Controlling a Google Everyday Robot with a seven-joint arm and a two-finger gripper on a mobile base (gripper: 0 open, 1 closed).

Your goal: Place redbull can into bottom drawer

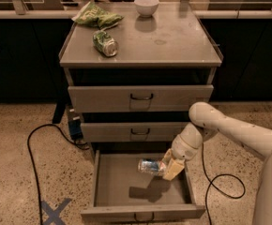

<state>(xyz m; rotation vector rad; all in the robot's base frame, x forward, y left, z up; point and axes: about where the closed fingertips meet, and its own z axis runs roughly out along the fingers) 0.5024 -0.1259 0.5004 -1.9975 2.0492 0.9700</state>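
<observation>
The redbull can (149,166), slim, silver and blue, lies sideways in my gripper (168,168), which is shut on its right end. Gripper and can hang inside the open bottom drawer (113,190), right of its middle, a little above the grey floor, where their shadow falls. The drawer is pulled out, with its dark loop handle at the front edge. My arm reaches in from the right.
Two shallower grey drawers (140,98) are closed above. On the cabinet top lie a green can (105,43), a green snack bag (96,17) and a white bowl (146,6). Black cables (33,158) run on the speckled floor at left and right. A blue tape cross (54,211) marks the floor.
</observation>
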